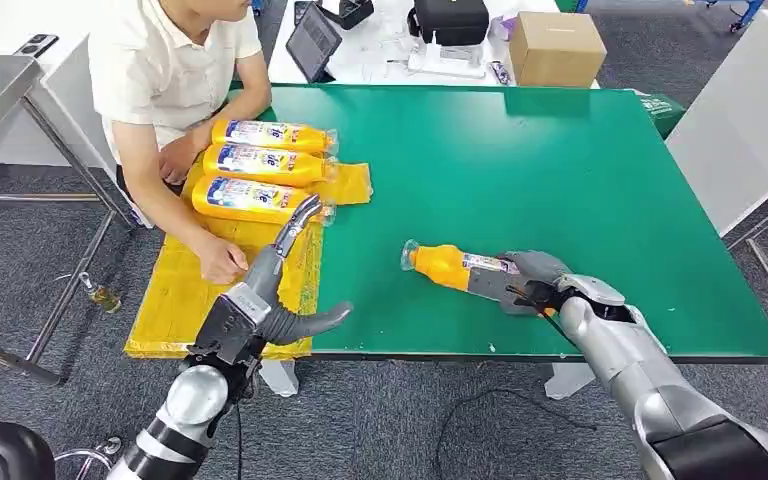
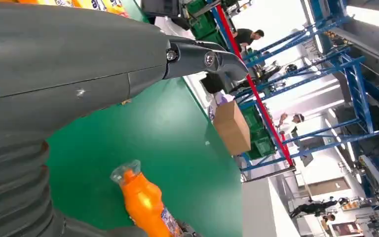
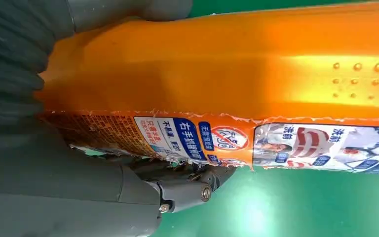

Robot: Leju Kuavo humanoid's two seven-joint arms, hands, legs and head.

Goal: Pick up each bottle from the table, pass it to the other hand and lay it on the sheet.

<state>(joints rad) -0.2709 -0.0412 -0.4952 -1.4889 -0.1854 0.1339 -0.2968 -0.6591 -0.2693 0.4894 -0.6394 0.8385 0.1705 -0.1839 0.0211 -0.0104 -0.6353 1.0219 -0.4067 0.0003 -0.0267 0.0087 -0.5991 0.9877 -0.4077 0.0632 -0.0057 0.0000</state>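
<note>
Bottles: four orange ones in the head view. Three lie side by side on the yellow sheet (image 1: 175,290) at the left end of the green worktop (image 1: 560,180), necks pointing toward the worktop's middle: far bottle (image 1: 270,135), middle bottle (image 1: 265,163), near bottle (image 1: 250,198). Each has a white-and-blue label, print too small to read from the head view. Fourth bottle (image 1: 450,266) lies on its side on bare green near the front edge, well apart from the sheet, clear cap end pointing toward the sheet. Right hand (image 1: 530,282) grips its base end, fingers wrapped round the body; the right wrist view shows the thumb over the top of the orange body (image 3: 256,64) and dark fingers (image 3: 187,185) under the label edge. That label carries Chinese characters in blue panels, a red-and-white round mark and small pictures; torn edge along its top. The left wrist view shows the same bottle (image 2: 145,202), cap end up in frame. Left hand (image 1: 280,290) hovers over the sheet's near part, holding nothing, fingers stretched out toward the near bottle and thumb spread wide to the side. One person (image 1: 175,70) in a white shirt sits at the worktop's left corner, one hand (image 1: 222,258) resting on the sheet just beside the robot's left hand. One cardboard box (image 1: 557,47) on the white table behind, plus one tablet (image 1: 312,42) and one black case (image 1: 450,20).
</note>
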